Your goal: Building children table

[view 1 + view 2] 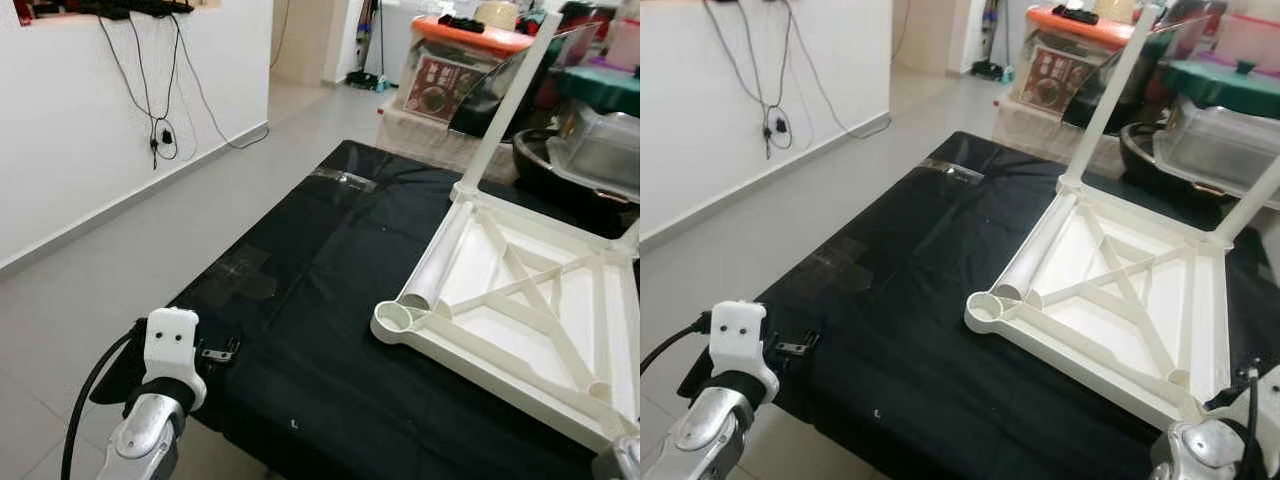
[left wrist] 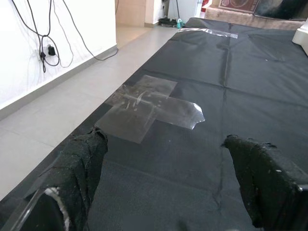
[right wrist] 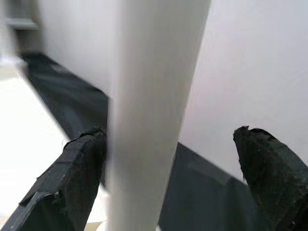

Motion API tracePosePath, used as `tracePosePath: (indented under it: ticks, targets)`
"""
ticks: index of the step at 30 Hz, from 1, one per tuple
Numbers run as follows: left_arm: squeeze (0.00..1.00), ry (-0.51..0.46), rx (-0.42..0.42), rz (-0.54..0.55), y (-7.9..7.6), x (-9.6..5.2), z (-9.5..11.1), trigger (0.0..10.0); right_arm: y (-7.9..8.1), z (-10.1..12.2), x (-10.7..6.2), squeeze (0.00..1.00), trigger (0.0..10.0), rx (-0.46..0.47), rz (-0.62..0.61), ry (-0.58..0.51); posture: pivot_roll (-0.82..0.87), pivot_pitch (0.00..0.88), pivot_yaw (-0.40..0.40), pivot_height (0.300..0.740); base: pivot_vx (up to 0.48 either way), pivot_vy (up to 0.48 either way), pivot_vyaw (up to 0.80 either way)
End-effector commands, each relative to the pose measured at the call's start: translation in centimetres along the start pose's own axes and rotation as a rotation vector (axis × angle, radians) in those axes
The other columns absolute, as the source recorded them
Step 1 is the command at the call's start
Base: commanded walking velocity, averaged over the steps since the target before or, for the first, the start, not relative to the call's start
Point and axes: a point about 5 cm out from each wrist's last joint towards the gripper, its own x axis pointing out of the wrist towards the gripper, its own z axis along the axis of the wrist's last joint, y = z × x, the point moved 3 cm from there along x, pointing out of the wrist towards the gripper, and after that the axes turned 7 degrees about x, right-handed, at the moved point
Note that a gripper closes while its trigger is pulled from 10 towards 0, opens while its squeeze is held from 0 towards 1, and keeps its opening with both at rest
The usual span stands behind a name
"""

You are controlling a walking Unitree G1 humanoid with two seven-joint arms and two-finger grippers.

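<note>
With the upturned white tabletop (image 1: 1120,290) lying on the black-covered table (image 1: 330,300), the right gripper (image 3: 168,154) stood released around a white leg (image 3: 149,96) between its fingers, already seated in the tabletop, while the left gripper (image 2: 168,192) gaped empty.

L arm (image 1: 150,425): silver metal showing w/ white plastic wrist housing, two dark screws, black cable trailing at 7 o'clock.

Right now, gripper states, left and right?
Left gripper: open, holding nothing, over the black cloth.
Right gripper: open, a white table leg between its fingers, not clamped.
</note>
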Motion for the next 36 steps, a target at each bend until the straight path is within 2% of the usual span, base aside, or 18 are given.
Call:
tracePosePath:
  ticks: [1,3,5,11,13,14,15,16,17,18,19,20,22,28,30,33,35,36]
  targets:
    - [0.00,0.016,0.000,-0.005,-0.3,-0.2,-0.2,10.0,1.4,1.6,-2.2,1.00,10.0,0.036,0.115,-0.016,0.15,0.000,-0.148,0.740,0.000,0.000,0.00]
    - [0.00,0.016,0.000,-0.005,-0.3,-0.2,-0.2,10.0,2.0,2.0,-3.2,1.00,10.0,0.048,0.173,-0.013,0.15,0.000,-0.148,0.740,0.000,0.000,0.00]
    - [0.00,0.017,-0.002,-0.006,-0.4,-0.3,-0.2,10.0,2.4,2.3,-5.0,1.00,10.0,0.037,0.236,-0.005,0.15,0.000,-0.153,0.740,0.000,0.000,0.00]
    - [0.00,0.017,-0.004,-0.001,-0.3,-0.2,-0.1,10.0,1.7,2.3,-6.5,1.00,10.0,0.009,0.272,-0.001,0.14,0.000,-0.158,0.740,0.000,0.000,0.00]
    - [0.00,0.016,-0.005,0.000,-0.3,-0.2,-0.1,10.0,2.3,2.3,-6.9,1.00,10.0,0.006,0.325,0.007,0.14,0.000,-0.157,0.740,0.000,0.000,0.00]
    - [0.00,0.015,-0.007,0.001,-0.3,-0.1,-0.1,10.0,3.7,1.8,-7.4,1.00,10.0,0.004,0.434,0.049,0.14,0.000,-0.155,0.740,0.000,0.000,0.00]
    - [0.00,0.015,-0.007,0.001,-0.3,-0.1,-0.1,10.0,3.7,1.8,-7.4,1.00,10.0,0.004,0.434,0.049,0.14,0.000,-0.155,0.740,0.000,0.000,0.00]
    - [0.00,0.015,-0.007,0.002,-0.3,-0.1,-0.1,10.0,5.0,1.3,-8.1,0.93,10.0,0.001,0.536,0.111,0.14,0.000,-0.151,0.740,0.000,0.000,0.00]
    - [0.00,0.015,-0.007,0.002,-0.3,-0.1,-0.1,10.0,5.0,1.3,-8.1,0.93,10.0,0.001,0.536,0.111,0.14,0.000,-0.151,0.740,0.000,0.000,0.00]
    - [0.00,0.014,-0.008,0.002,-0.4,0.0,-0.1,10.0,6.7,0.3,-9.0,0.00,10.0,0.000,0.664,0.220,0.14,0.000,-0.147,0.740,0.000,0.000,0.00]
    - [0.00,0.014,-0.008,0.002,-0.4,0.0,-0.1,10.0,6.7,0.3,-9.0,0.00,10.0,0.000,0.664,0.220,0.14,0.000,-0.147,0.740,0.000,0.000,0.00]
    - [0.00,0.013,-0.009,0.000,-0.4,0.1,-0.1,10.0,8.4,-0.2,-9.8,0.00,10.0,-0.007,0.787,0.285,0.15,0.000,-0.151,0.740,0.000,0.000,0.00]
    - [0.00,0.007,-0.006,0.003,-0.5,0.3,0.0,10.0,10.5,-0.6,-10.3,0.00,10.0,-0.022,0.890,0.375,0.16,0.000,-0.157,0.740,0.000,0.000,0.00]
    - [0.00,0.002,-0.001,0.018,-0.3,0.3,0.1,10.0,11.4,-0.3,-10.4,0.00,10.0,-0.049,0.922,0.322,0.18,0.000,-0.165,0.740,0.000,0.000,0.00]
    - [0.00,0.002,0.017,0.051,0.3,0.5,0.0,10.0,12.5,-0.7,-12.0,0.00,10.0,-0.034,1.042,0.330,0.18,0.000,-0.164,0.740,0.000,0.000,0.00]
    - [0.00,0.003,0.025,0.063,0.6,0.5,-0.1,10.0,12.7,-1.0,-12.7,0.00,10.0,-0.013,1.085,0.357,0.18,0.000,-0.164,0.740,0.000,0.000,0.00]
    - [0.00,-0.014,0.060,0.104,1.3,1.5,0.5,10.0,13.1,-0.6,-13.6,0.00,10.0,-0.062,1.149,0.250,0.19,0.000,-0.155,0.740,0.000,0.000,0.00]
    - [0.00,-0.014,0.060,0.104,1.3,1.5,0.5,10.0,13.1,-0.6,-13.6,0.00,10.0,-0.062,1.149,0.250,0.19,0.000,-0.155,0.740,0.000,0.000,0.00]
